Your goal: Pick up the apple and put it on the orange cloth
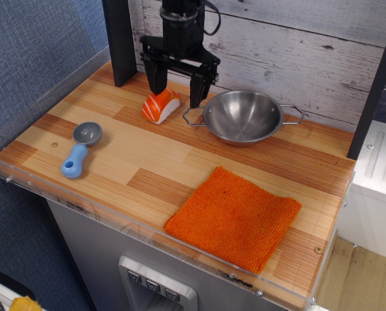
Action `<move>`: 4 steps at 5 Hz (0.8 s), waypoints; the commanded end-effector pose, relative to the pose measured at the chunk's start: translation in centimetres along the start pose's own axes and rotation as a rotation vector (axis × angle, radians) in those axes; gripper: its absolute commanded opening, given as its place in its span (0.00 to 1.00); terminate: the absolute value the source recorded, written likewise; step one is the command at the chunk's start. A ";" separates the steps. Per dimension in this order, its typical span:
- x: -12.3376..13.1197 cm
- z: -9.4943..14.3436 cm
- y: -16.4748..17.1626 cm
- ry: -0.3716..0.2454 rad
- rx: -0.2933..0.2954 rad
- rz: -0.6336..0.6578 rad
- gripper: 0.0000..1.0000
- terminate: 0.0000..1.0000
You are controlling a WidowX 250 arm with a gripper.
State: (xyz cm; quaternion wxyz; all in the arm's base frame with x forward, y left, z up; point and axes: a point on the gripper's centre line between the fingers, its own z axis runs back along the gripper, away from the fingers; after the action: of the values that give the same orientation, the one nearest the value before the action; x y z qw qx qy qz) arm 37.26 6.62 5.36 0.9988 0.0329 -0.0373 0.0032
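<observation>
The apple is a small salmon-sushi toy with an orange striped top and a white base. It lies on the wooden counter at the back, left of the steel bowl. My black gripper hangs open just above and behind it, its left finger over the toy's back edge and its right finger between the toy and the bowl's handle. It holds nothing. The orange cloth lies flat near the front right edge.
A steel bowl with two wire handles stands right of the toy. A blue-handled grey scoop lies at the front left. A black post stands at the back left. A clear acrylic rim edges the counter.
</observation>
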 end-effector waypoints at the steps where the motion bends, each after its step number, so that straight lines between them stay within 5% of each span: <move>1: 0.6 0.9 1.4 -0.067 -0.015 -0.020 1.00 0.00; 4: 0.2 0.9 4.7 -0.080 -0.075 0.028 1.00 0.00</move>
State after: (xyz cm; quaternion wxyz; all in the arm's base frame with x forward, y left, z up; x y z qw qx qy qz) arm 37.03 10.79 4.59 0.9985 -0.0123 -0.0514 0.0133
